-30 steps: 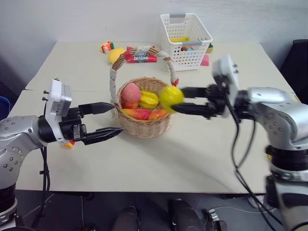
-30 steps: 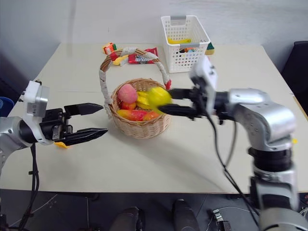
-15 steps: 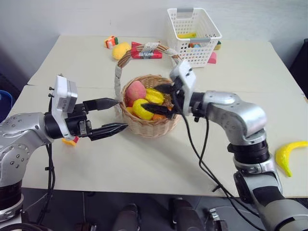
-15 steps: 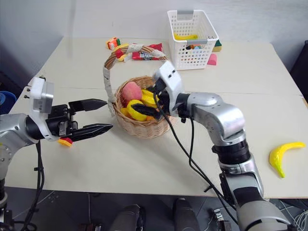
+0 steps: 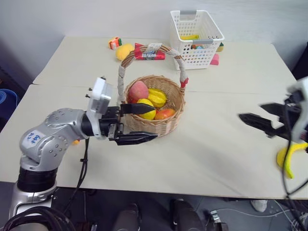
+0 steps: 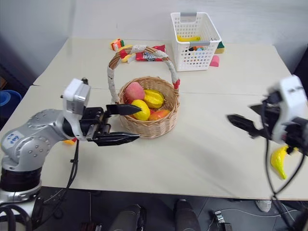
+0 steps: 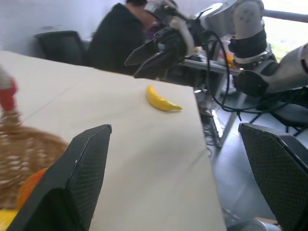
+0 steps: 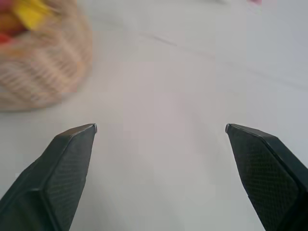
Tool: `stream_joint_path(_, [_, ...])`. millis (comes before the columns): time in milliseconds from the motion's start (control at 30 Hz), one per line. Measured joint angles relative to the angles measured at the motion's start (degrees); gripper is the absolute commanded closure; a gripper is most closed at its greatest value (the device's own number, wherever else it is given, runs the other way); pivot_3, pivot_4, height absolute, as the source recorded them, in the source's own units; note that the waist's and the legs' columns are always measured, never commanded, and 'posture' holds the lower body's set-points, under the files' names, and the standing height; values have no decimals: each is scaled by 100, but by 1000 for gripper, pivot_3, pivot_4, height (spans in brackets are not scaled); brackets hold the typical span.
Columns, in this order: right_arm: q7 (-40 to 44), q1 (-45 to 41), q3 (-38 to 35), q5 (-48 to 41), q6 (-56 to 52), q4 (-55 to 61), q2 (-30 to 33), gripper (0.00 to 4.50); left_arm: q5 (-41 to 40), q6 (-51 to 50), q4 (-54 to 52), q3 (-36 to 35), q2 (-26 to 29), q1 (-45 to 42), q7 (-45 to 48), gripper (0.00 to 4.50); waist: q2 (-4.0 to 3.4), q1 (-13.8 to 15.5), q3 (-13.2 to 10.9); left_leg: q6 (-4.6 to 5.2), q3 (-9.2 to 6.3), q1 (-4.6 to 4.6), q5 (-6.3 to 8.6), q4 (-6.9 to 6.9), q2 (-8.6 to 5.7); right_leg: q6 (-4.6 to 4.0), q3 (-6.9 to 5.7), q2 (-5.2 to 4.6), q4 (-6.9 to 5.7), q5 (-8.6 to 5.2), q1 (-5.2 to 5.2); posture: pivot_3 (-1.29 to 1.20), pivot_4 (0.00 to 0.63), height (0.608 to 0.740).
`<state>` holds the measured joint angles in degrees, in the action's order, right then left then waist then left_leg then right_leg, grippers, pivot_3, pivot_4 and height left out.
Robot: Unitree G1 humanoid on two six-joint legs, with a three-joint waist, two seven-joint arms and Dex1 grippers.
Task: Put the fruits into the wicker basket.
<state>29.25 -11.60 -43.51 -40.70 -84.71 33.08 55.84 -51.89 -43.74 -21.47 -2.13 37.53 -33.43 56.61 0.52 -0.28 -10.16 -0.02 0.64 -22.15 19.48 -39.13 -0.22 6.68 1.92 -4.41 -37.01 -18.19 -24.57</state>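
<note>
The wicker basket (image 5: 161, 126) stands mid-table and holds a yellow lemon (image 5: 146, 108), a pink fruit (image 5: 138, 90), a ridged yellow fruit (image 5: 157, 97) and an orange one (image 5: 164, 114). My left gripper (image 5: 154, 122) is open and empty at the basket's front; its upper finger reaches over the rim and its lower finger lies along the front wall. My right gripper (image 5: 251, 110) hangs open and empty well to the right of the basket. A banana (image 5: 287, 159) lies near the table's right edge, beside the right gripper. Another yellow fruit (image 5: 124, 51) lies at the back.
A white lattice basket (image 5: 196, 31) with items inside stands at the back right. A red snack packet (image 5: 149, 52) and a small orange toy (image 5: 114, 43) lie behind the wicker basket. A person in black (image 7: 120, 38) sits beyond the table's right end.
My right gripper left the basket and swung far right, open; the lemon it held a second ago now lies in the basket. My left gripper moved right, up against the basket.
</note>
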Motion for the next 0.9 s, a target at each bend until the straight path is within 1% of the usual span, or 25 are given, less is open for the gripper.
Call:
stream_joint_path(33, [-7,433,-158,228,161,-66,53,29,-5,1,-16,53,-49,-47,61,61,0,9,0,2,-1,5,-2,0,0,2,1,6,2,1,6,0,150,740])
stream_joint_path(67, [-32,670,-249,416,245,-204,52,29,-8,1,-20,74,-65,-53,99,61,1,3,0,3,2,9,-2,-1,-1,6,2,7,1,3,9,0,150,740])
stream_joint_path(167, [-238,1001,-499,816,334,-571,-79,29,-6,0,-20,118,-89,-57,159,61,0,-6,0,10,14,16,-9,-1,-4,16,6,7,2,9,8,0,150,740])
stream_joint_path(233, [-473,897,-628,970,160,-679,-329,29,-4,0,-54,116,-86,-22,167,61,0,-6,1,7,13,18,-11,-1,-3,16,11,7,3,9,9,0,150,740])
stream_joint_path(333, [-884,284,-881,1194,-482,-883,-938,29,8,-3,-124,126,-76,128,159,61,-1,1,1,4,11,18,-13,-1,-3,16,15,4,3,9,8,0,150,740])
stream_joint_path(400, [-1009,135,-932,1284,-672,-932,-1100,29,10,-3,-177,117,-58,181,149,61,-6,10,4,4,6,15,-13,0,-5,16,16,1,2,9,8,0,150,740])
stream_joint_path(567, [-1487,-283,-1167,1674,-749,-1475,-1723,29,32,0,-254,114,-60,227,62,61,-6,28,4,6,-2,7,-14,0,-13,16,14,-4,4,9,9,0,150,740])
stream_joint_path(633, [-1603,-373,-1221,1823,-746,-1698,-1840,29,44,6,-252,109,-59,225,51,61,-7,21,5,6,-2,7,-14,0,-13,16,12,-3,4,9,9,0,150,740])
stream_joint_path(767, [-1577,-457,-1162,1877,-736,-1940,-2023,29,62,23,-249,98,-57,222,50,61,-8,3,5,5,-1,8,-14,0,-11,16,11,1,1,9,8,0,150,740])
stream_joint_path(833, [-1478,-376,-1014,1867,-594,-2017,-2112,396,72,33,-248,97,-56,221,46,61,-9,-6,6,5,0,9,-14,1,-10,16,11,3,0,9,8,0,150,740])
stream_joint_path(900, [-1395,-248,-807,1869,-399,-2045,-2152,920,82,40,-248,94,-55,221,41,61,-10,-2,6,5,0,9,-15,1,-10,16,11,2,0,9,8,0,150,740])
